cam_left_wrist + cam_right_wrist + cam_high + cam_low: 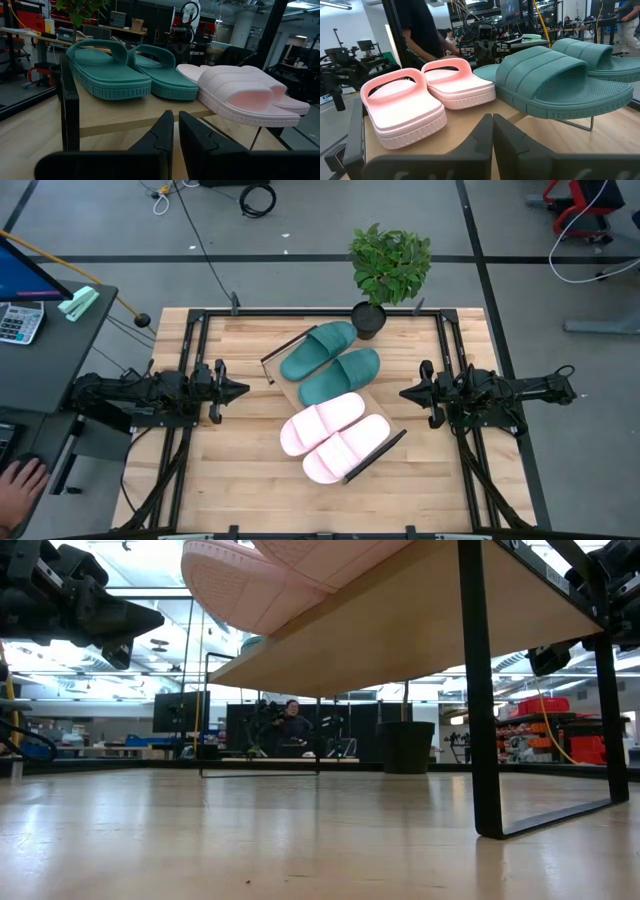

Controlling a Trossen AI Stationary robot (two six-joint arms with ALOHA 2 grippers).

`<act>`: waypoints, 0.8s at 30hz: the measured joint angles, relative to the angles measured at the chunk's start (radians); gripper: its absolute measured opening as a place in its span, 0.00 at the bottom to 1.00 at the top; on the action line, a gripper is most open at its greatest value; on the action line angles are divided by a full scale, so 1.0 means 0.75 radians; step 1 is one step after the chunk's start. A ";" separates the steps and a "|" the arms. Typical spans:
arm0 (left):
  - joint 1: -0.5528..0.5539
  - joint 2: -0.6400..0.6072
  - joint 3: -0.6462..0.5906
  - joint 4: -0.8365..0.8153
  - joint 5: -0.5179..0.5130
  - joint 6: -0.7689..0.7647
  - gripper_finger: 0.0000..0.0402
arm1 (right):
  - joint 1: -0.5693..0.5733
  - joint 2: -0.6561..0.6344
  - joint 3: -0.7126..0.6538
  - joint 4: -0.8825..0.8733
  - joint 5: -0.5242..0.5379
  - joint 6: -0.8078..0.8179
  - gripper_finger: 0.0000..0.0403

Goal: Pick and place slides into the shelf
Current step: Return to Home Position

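All four slides lie sole-down, side by side, on the light-wood shelf [290, 392], which stands slantwise mid-table on black end bars. The two teal slides [318, 348] [340, 375] are toward the far end, the two pink slides [322, 423] [345, 448] toward the near end. The left wrist view shows both teal slides [107, 70] and both pink slides [247, 95]; the right wrist view shows both pink slides [402, 102] and both teal slides [560, 80]. My left gripper [240, 389] [176, 131] is shut, left of the shelf. My right gripper [405, 393] [492, 131] is shut, right of it.
A potted plant [388, 268] stands at the table's far edge behind the shelf. Bare slatted tabletop [240, 480] lies near and left of the shelf. A desk with a calculator [20, 320] is off the left side, and a person's hand [20, 480] shows there.
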 joint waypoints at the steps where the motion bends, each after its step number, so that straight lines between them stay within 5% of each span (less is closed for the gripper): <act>1: 0.000 0.000 0.000 0.000 0.000 0.000 0.08 | 0.001 0.000 0.000 0.000 0.000 0.000 0.04; 24: 0.000 0.000 0.000 0.000 0.000 -0.001 0.07 | 0.000 0.000 0.000 0.000 0.000 0.000 0.04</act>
